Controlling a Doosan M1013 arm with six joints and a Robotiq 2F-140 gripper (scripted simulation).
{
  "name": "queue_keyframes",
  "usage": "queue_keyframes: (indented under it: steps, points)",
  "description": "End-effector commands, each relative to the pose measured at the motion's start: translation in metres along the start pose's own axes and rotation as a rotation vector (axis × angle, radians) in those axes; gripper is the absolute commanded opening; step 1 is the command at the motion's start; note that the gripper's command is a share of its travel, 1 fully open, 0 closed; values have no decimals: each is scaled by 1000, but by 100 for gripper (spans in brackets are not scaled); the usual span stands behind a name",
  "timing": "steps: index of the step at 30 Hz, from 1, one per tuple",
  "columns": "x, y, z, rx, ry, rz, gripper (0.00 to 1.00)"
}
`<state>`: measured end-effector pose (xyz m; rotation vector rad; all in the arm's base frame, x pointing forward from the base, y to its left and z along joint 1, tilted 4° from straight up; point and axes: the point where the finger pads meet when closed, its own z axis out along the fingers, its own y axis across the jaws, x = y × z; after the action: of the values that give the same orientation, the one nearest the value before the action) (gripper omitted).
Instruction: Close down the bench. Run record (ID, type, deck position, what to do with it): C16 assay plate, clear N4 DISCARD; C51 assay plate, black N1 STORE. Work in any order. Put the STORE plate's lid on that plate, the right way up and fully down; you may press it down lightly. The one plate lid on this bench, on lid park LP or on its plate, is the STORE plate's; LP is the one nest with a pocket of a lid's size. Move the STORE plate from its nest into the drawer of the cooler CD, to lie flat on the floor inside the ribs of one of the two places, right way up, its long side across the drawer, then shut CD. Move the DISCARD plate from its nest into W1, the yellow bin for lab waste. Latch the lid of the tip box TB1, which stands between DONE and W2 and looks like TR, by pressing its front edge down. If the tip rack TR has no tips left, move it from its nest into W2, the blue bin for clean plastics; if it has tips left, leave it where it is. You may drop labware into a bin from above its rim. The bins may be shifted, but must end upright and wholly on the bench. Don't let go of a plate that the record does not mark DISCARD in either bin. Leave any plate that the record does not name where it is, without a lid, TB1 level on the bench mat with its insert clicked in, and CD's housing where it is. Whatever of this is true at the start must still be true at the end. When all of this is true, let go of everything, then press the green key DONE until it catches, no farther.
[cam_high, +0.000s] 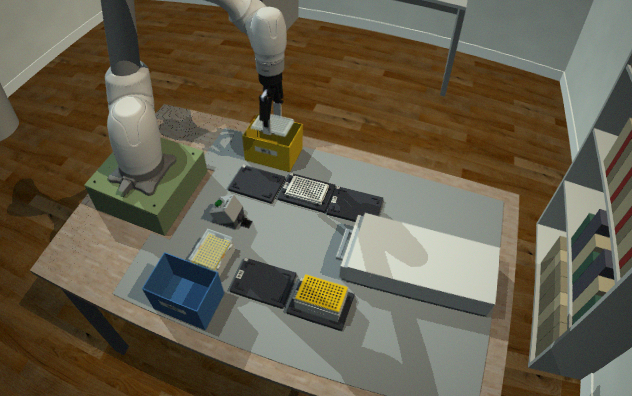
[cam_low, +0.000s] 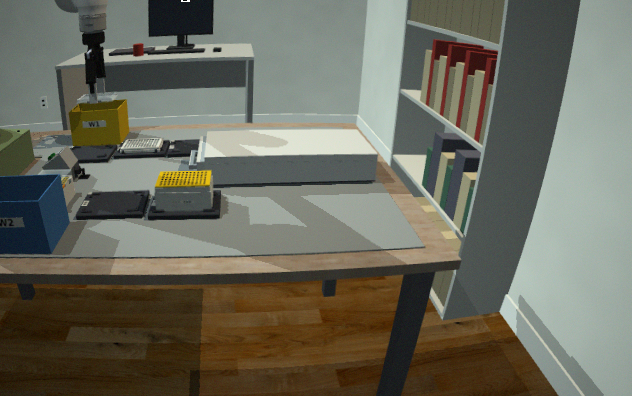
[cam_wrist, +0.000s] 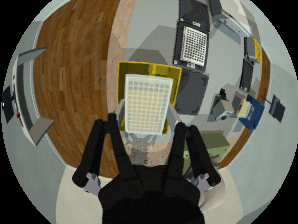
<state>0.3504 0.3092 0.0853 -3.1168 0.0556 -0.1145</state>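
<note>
My gripper (cam_high: 266, 125) is shut on the clear assay plate (cam_high: 273, 125) and holds it level just above the open top of the yellow bin W1 (cam_high: 273, 144). In the exterior view the gripper (cam_low: 93, 91) hangs over the plate (cam_low: 98, 97) at the rim of W1 (cam_low: 98, 122). In the wrist view the plate (cam_wrist: 145, 103) covers most of the bin's opening (cam_wrist: 150, 75), and the fingers grip its left and right sides. Another plate with a light grid top (cam_high: 306, 189) sits in the middle nest of the back row. I cannot see into the bin.
The cooler CD (cam_high: 422, 260) lies at the right with its drawer front (cam_high: 346, 241) looking shut. The blue bin W2 (cam_high: 183, 290), tip box TB1 (cam_high: 212, 250) and the DONE key block (cam_high: 226, 209) stand at the left. The yellow tip rack (cam_high: 320, 296) is at the front.
</note>
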Motion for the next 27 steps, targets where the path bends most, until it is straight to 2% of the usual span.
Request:
queue_keyframes:
  steps: [1,10,11,27]
  points:
    - [0,0,0,0,0,0,0]
    - [0,0,0,0,0,0,0]
    - [0,0,0,0,0,0,66]
    - [0,0,0,0,0,0,66]
